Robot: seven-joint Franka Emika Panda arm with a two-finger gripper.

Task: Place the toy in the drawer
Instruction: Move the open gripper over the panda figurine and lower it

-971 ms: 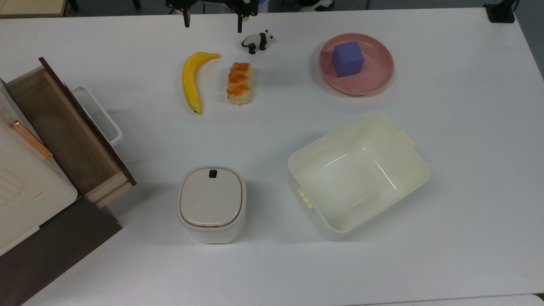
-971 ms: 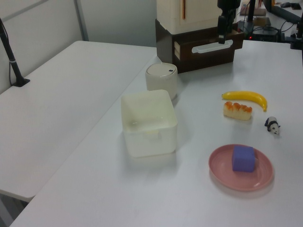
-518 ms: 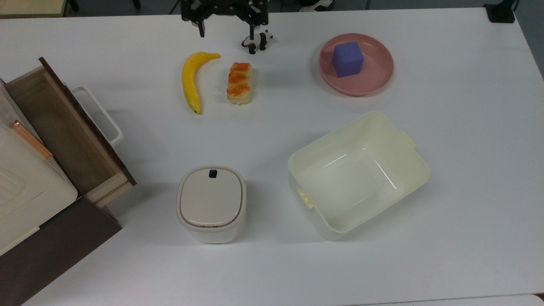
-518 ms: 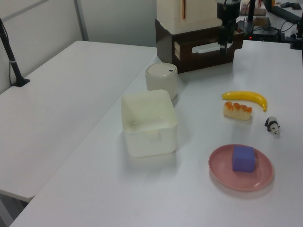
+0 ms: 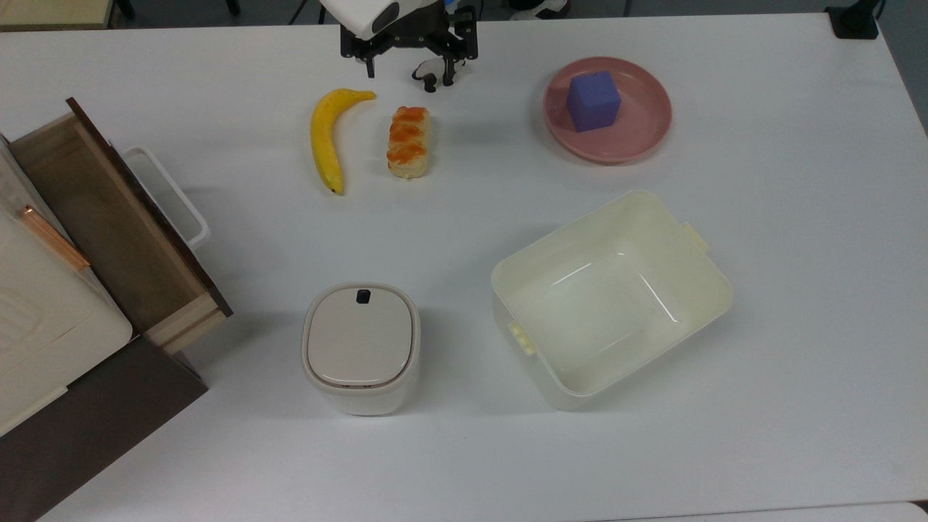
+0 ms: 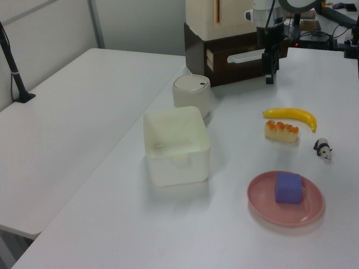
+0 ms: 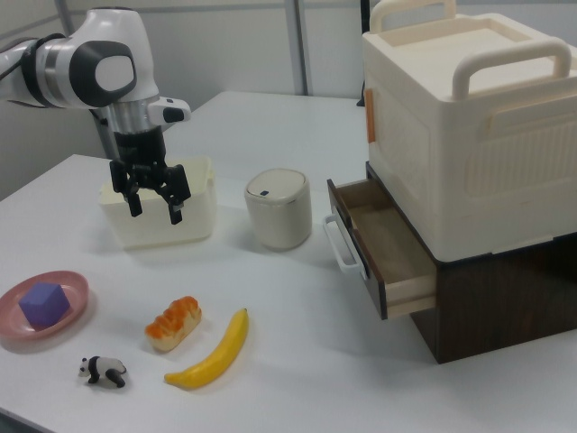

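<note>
**Open gripper not yet above the panda**

The gripper (image 7: 152, 200) hung with its two fingers spread and nothing between them. Lower down and off to one side, on the table, stood the toy (image 7: 103, 370), close to the bread roll (image 7: 173, 323) and the banana (image 7: 213, 351). It looked light, rigid and smooth, so probably best pinched across its flanks. It was a tiny black-and-white panda on four legs. Far off, the drawer (image 7: 383, 248) stood open.

Gripper (image 5: 409, 64) lowered, not yet over toy (image 5: 431, 74)
</note>
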